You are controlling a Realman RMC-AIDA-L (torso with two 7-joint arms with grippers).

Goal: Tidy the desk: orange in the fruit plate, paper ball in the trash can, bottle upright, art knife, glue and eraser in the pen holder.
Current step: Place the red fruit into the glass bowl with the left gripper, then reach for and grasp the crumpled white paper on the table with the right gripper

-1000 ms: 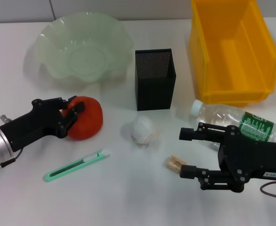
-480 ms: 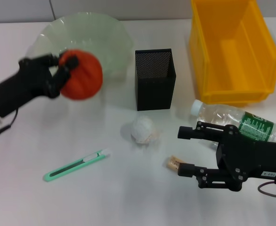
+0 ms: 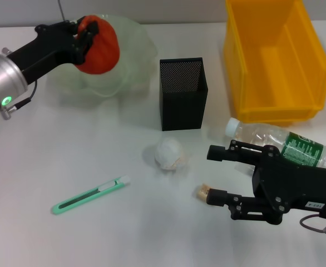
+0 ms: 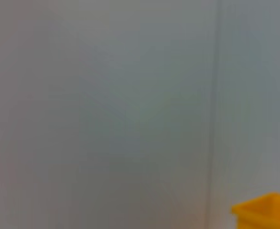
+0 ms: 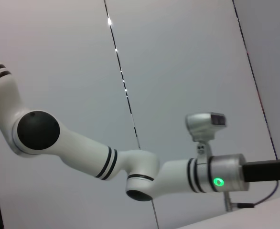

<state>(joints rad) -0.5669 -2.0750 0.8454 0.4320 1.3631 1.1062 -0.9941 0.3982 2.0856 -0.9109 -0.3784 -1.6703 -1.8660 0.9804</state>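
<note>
One orange (image 3: 98, 47) is being held clenched by the left gripper (image 3: 84, 34) over the fruit plate; the right gripper (image 3: 214, 173) is being kept spread wide.

white desk (image 3: 68, 233) | grey panelled wall (image 5: 178, 62) with thin seams

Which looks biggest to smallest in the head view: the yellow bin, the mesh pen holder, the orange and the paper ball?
1. Yellow bin, clearly the largest.
2. Black mesh pen holder.
3. Orange, held in the left gripper over the green fruit plate; partly hidden, so its rank is less sure.
4. Paper ball, the smallest.
</note>
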